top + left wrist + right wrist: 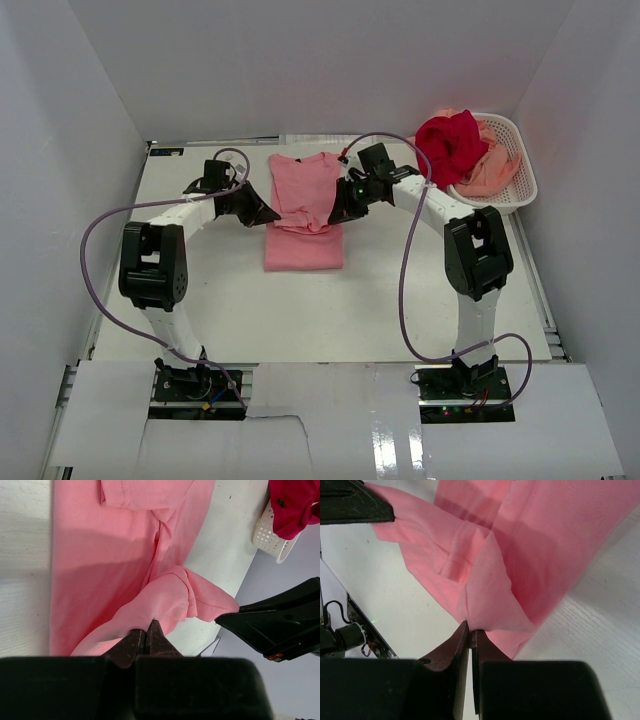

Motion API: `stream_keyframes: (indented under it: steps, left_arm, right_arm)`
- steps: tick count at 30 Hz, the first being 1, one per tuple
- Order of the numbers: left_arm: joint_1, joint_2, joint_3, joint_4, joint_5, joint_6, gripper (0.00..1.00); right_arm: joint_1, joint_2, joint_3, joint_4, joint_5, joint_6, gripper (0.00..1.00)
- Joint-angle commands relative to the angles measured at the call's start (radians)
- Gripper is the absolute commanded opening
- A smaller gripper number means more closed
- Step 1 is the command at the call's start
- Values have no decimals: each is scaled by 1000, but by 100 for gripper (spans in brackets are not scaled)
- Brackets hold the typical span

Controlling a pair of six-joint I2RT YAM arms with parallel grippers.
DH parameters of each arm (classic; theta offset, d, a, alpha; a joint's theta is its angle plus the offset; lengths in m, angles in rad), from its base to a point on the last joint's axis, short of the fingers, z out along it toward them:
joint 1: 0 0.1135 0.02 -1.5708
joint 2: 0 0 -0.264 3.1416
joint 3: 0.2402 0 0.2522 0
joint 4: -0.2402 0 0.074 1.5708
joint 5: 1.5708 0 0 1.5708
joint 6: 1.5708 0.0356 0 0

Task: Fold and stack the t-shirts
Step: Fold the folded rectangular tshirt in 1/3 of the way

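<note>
left gripper [270,216]: pinching pink t-shirt [304,247] by its lifted fold, well left of basket [524,187]
pink t-shirt: partly folded, left of basket
right gripper [336,214]: pinching pink t-shirt's fold, nearer basket
red t-shirt [450,143]: heaped over basket's left rim
peach t-shirt [492,171]: inside basket

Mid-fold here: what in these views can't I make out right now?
- Top view: pink t-shirt corners where left gripper and right gripper pinch it, hidden under them.
- Top view: peach t-shirt, partly buried under the red t-shirt in the basket.
- Wrist views: how many cloth layers the jaws hold, hidden by folds.
</note>
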Motion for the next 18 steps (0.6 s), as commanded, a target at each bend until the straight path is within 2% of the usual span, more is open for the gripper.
stream_keyframes:
  steps: [1, 7, 11, 18]
  left_arm:
    - [8, 8, 39, 25, 22, 11, 4]
    - [8, 30, 58, 27, 18, 16, 4]
    - [8, 41, 67, 34, 12, 19, 11]
    - [8, 61, 90, 40, 13, 8, 11]
  right_arm:
    - [-8, 12, 55, -20, -24, -21, 8]
    - [-14, 28, 75, -23, -23, -24, 8]
    - [-19, 40, 87, -23, -26, -27, 11]
    - [-25, 64, 121, -22, -35, -26, 8]
